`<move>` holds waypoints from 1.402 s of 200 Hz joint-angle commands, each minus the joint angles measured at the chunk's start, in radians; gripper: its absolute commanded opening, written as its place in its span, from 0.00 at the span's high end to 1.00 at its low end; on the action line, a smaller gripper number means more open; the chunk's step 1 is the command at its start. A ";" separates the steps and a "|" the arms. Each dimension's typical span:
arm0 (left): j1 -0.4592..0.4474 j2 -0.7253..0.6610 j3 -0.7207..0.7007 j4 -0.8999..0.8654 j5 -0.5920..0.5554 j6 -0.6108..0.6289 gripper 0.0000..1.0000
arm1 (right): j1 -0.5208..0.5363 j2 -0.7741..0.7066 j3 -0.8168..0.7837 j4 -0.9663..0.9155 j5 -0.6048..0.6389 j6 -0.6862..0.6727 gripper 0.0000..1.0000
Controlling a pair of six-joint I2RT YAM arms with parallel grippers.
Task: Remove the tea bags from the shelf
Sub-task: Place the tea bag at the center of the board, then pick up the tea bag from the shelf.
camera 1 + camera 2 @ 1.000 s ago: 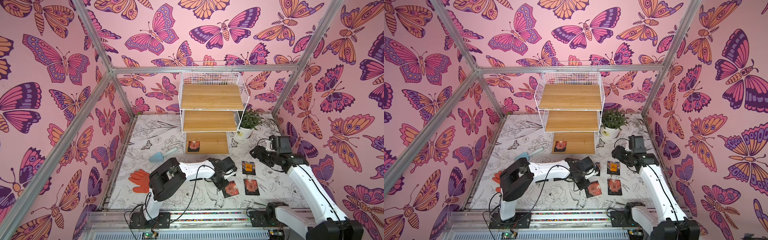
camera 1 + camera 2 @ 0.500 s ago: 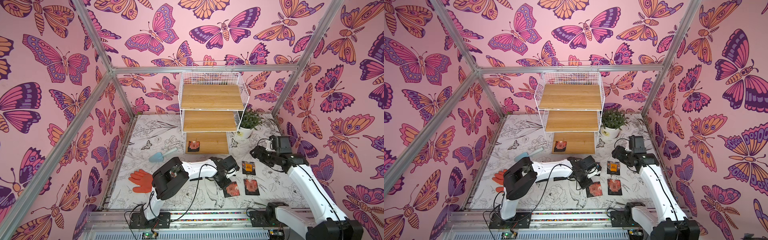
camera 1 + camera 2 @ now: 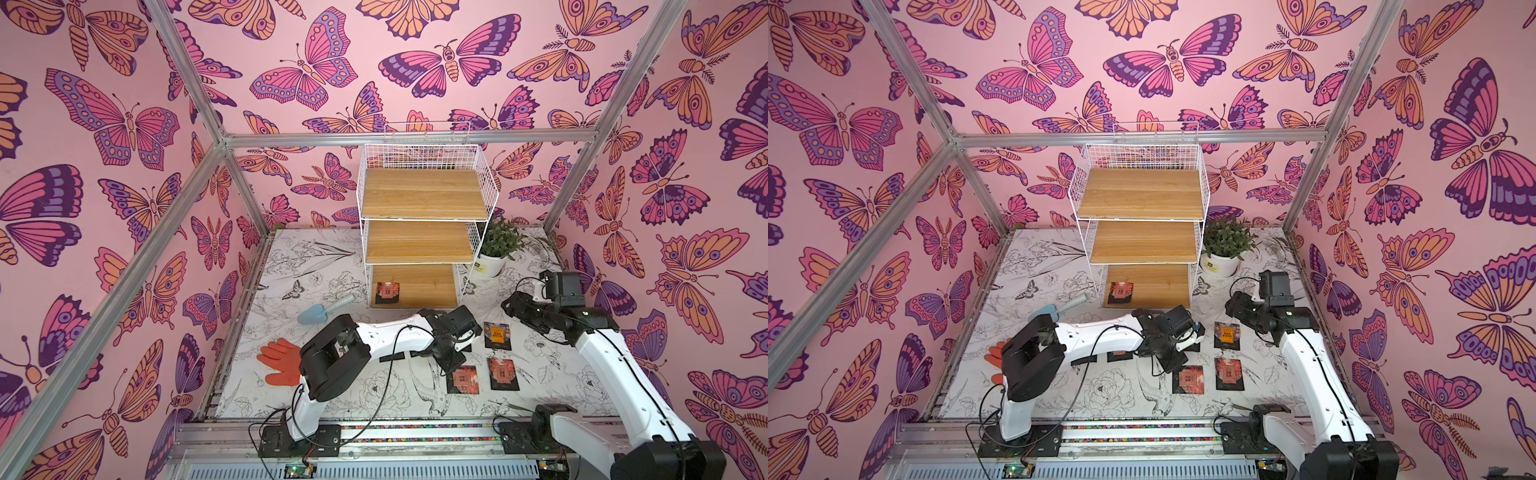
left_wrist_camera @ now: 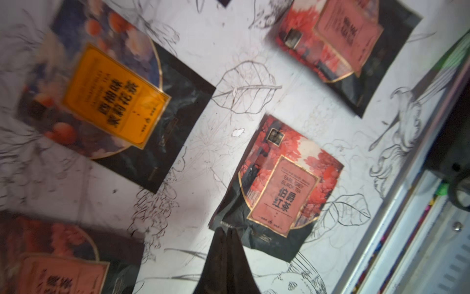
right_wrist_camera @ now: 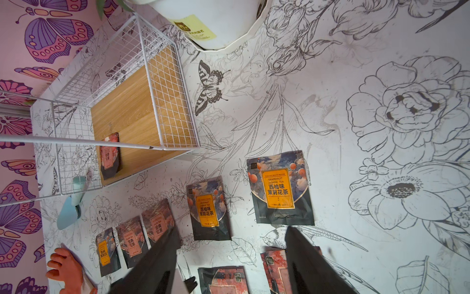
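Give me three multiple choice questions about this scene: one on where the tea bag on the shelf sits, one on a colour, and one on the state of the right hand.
1. On which board of the shelf does the tea bag lie?
A) top
B) middle
C) bottom

2. What colour is the glove?
A) orange
B) blue
C) green

3. How is the right hand?
A) shut on a tea bag
B) open, gripping nothing
C) shut on the plant pot

Answers:
1 C: both top views show it on the lowest board.
2 A: it shows bright orange in both top views.
3 B: its fingers stand well apart in the right wrist view, clamped on nothing.
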 commanded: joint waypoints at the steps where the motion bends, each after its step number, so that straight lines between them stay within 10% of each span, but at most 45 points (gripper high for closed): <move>1: 0.031 -0.130 -0.054 -0.011 -0.048 -0.027 1.00 | 0.002 -0.027 -0.005 -0.054 -0.003 -0.053 0.32; 38: 0.118 -0.347 -0.257 0.103 -0.133 -0.086 0.99 | 0.149 -0.118 -0.035 -0.040 0.089 -0.032 0.33; 77: 0.222 -0.588 -0.480 0.118 -0.371 -0.259 0.95 | 0.550 -0.073 -0.035 0.061 0.348 0.036 0.33; 116: 0.348 -0.868 -0.680 0.131 -0.394 -0.334 0.57 | 0.811 0.129 0.017 0.252 0.505 0.048 0.33; 148: 0.455 -0.984 -0.773 0.133 -0.384 -0.386 0.23 | 0.848 0.354 0.122 0.335 0.490 -0.013 0.33; 205: 0.632 -1.001 -0.799 0.126 -0.342 -0.492 0.14 | 0.877 0.667 0.300 0.400 0.496 -0.057 0.32; 280: 0.654 -1.075 -0.823 0.162 -0.346 -0.454 0.00 | 0.878 0.844 0.421 0.451 0.590 -0.041 0.30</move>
